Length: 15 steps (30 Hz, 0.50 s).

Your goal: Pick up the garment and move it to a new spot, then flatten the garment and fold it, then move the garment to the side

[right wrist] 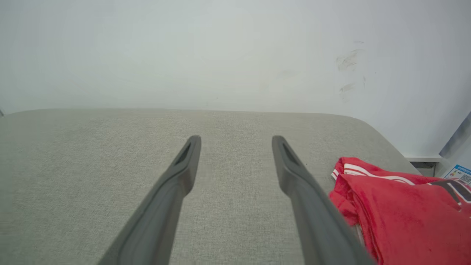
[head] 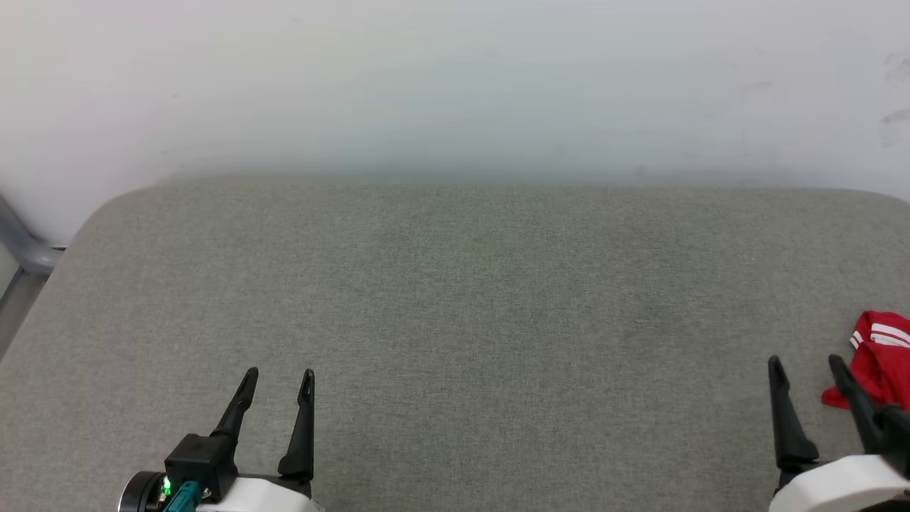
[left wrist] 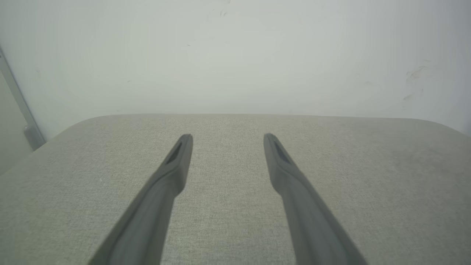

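Red garment point(right wrist: 404, 221) beside R pincer point(right wrist: 236, 139), L pincer point(left wrist: 227, 136), both spread

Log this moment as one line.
left tool: open, empty | right tool: open, empty | garment: crumpled, right of right tool, on gray surface | stage: pickup not begun

Both arms above the table, grippers wide open.
The black two-fingered left gripper point(head: 280, 371) sat at lower left and the matching right gripper point(head: 804, 359) at lower right, their long dark fingers point(left wrist: 173, 173) pointing forward, spread apart, holding nothing.
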Available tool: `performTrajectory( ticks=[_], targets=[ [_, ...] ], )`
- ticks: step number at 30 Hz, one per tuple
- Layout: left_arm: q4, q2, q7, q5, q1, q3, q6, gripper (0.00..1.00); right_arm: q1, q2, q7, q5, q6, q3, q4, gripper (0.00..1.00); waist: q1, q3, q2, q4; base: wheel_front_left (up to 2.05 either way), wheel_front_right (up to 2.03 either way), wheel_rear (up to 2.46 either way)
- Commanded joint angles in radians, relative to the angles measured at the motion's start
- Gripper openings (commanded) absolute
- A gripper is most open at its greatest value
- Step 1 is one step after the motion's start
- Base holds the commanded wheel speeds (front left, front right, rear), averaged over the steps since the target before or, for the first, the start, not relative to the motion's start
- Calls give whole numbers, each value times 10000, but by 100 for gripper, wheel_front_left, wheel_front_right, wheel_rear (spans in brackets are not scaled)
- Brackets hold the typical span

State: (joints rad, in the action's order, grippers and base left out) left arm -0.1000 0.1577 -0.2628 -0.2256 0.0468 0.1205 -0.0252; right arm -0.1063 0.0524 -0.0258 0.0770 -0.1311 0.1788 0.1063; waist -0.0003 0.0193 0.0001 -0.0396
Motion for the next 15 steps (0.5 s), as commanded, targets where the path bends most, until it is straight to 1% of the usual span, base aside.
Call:
performTrajectory(
  ticks=[1, 4, 5, 10, 15],
  targets=[
    [-52, 63, -22, 5, 136, -39, 8, 100, -273, -30, -8, 81, 8, -139, 266, 100, 3, 65, -1, 92, 0, 0, 0],
    [-135, 52, -24, -28, 213, -67, 1, 100, -684, -27, -71, 144, 8, -471, 728, 100, 3, 128, -1, 171, 0, 0, 0],
    [-218, 46, -24, -47, 249, -90, 7, 100, -936, -26, -133, 268, 8, -656, 1077, 100, 3, 166, -1, 222, 0, 0, 0],
    [-287, 60, -24, -42, 230, -139, 17, 100, -1142, -27, -160, 385, 8, -780, 1401, 100, 3, 191, -1, 272, 0, 0, 0],
    [-330, 64, -24, -20, 146, -101, -38, 100, -1178, -28, -151, 460, 8, -827, 1462, 100, 3, 186, -1, 271, 0, 0, 0]
  ],
)
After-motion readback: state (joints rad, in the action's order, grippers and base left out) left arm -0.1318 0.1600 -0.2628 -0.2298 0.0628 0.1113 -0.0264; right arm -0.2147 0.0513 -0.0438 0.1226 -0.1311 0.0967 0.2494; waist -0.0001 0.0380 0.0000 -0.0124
